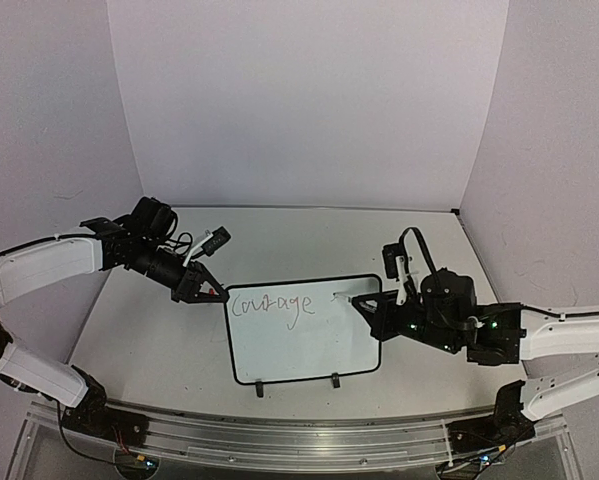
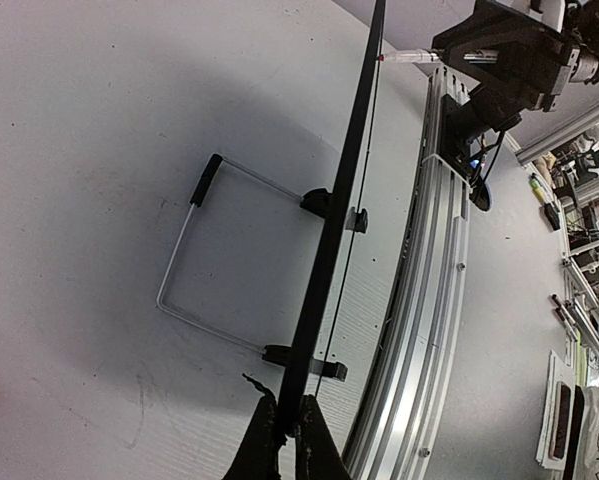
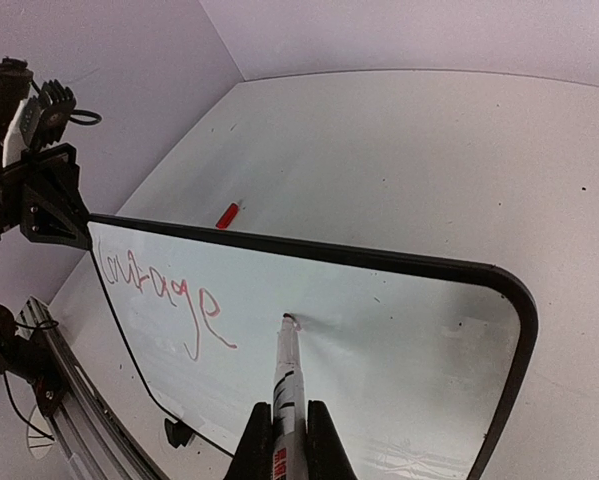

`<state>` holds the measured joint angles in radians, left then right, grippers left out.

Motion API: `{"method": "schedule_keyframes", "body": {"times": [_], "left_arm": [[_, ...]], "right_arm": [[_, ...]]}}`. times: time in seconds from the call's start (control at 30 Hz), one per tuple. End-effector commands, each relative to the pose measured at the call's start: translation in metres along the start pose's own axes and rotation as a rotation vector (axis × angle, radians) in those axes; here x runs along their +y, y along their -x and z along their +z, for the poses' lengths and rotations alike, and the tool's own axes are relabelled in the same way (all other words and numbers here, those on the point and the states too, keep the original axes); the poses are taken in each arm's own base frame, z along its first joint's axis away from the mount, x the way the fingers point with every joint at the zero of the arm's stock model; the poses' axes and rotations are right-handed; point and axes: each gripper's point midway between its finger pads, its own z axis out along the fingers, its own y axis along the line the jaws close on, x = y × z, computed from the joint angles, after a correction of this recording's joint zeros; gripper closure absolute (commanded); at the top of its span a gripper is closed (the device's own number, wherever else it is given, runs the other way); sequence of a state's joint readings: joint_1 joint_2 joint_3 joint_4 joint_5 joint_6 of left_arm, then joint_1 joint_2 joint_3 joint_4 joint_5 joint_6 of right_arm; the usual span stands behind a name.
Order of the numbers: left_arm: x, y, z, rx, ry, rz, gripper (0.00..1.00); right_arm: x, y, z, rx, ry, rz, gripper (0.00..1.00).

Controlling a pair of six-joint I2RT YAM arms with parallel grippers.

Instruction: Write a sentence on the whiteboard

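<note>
We see one whiteboard (image 1: 309, 350) in the middle of the worktop (image 1: 149, 340), between the two arms. Its black border runs round all four rounded corners. Two small black clips (image 1: 260, 385) (image 1: 334, 379) sit on its near long edge. From the left wrist view we look along the board edge-on. There a single bent wire stand (image 2: 179, 270) joins those two clips and lies on the worktop on the far side of the board.

The sentence (image 1: 272, 305) is one word so far, "Courage". It is written in cursive in the upper left part of the board, and it reads reddish rather than black in the right wrist view.

The left hand (image 2: 285, 405) is clamped on the board's border at the far left corner, one finger on each face. The right hand (image 3: 288, 420) is closed round one white marker (image 3: 287, 375). The marker's tip touches the board surface just right of the word, with a short fresh mark at the tip.

One small red cap (image 3: 227, 214) lies on the worktop beyond the board's far edge, apart from both hands. An aluminium rail (image 1: 279, 435) runs along the near edge of the worktop and carries both arm bases.
</note>
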<state>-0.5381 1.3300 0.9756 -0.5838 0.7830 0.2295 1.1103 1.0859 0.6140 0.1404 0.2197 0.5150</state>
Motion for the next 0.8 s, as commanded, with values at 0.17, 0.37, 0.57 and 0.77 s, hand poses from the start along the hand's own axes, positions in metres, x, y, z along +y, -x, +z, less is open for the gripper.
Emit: {"method": "schedule_keyframes", "body": {"times": [0.17, 0.37, 0.57, 0.77], "left_arm": [[0.009, -0.005, 0.006, 0.037, 0.046, 0.011, 1.00], [0.009, -0.005, 0.006, 0.037, 0.046, 0.011, 1.00], [0.009, -0.005, 0.006, 0.037, 0.046, 0.010, 1.00], [0.009, -0.005, 0.006, 0.037, 0.044, 0.010, 1.00]], "right_arm": [[0.011, 0.030, -0.002, -0.088, 0.018, 0.011, 1.00], [0.008, 0.019, 0.004, -0.054, 0.009, 0.024, 1.00], [0.003, 0.007, 0.002, -0.030, 0.013, 0.061, 1.00], [-0.005, -0.008, -0.001, -0.002, 0.007, 0.104, 1.00]]}}
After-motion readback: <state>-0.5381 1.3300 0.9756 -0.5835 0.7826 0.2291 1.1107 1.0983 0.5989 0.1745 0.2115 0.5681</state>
